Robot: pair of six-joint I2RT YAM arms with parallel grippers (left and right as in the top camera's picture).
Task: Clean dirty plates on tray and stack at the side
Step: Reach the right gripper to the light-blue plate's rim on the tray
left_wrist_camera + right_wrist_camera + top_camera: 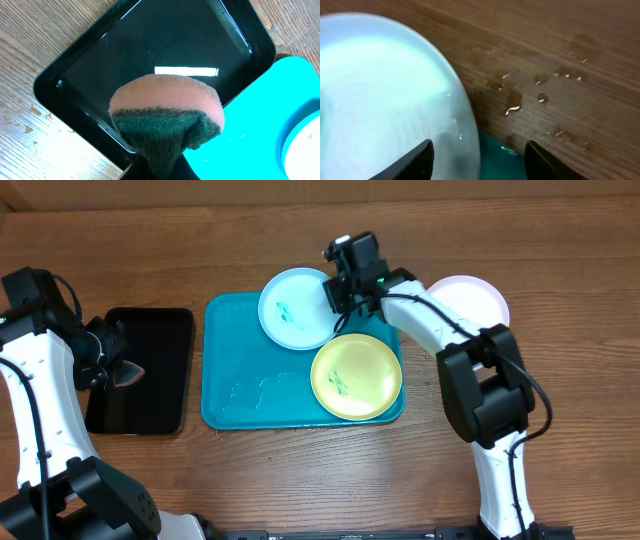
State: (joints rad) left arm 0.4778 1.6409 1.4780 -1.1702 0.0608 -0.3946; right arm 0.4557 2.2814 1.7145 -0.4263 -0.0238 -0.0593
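Wooden table [300, 480], right fingers [415, 162] apart astride blue plate [380, 100], left fingers [134, 173] clamping sponge [165, 100]

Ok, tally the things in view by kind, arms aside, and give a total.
Plates: 3 – pale blue plate, yellow-green plate, white plate
Trays: 2 – turquoise tray, black tray
Sponges: 1 – sponge
Total: 6

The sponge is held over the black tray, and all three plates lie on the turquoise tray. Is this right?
Only two do: the pale blue plate and the yellow-green plate. The overhead view shows the white plate on the table beside the turquoise tray. The sponge is over the black tray.
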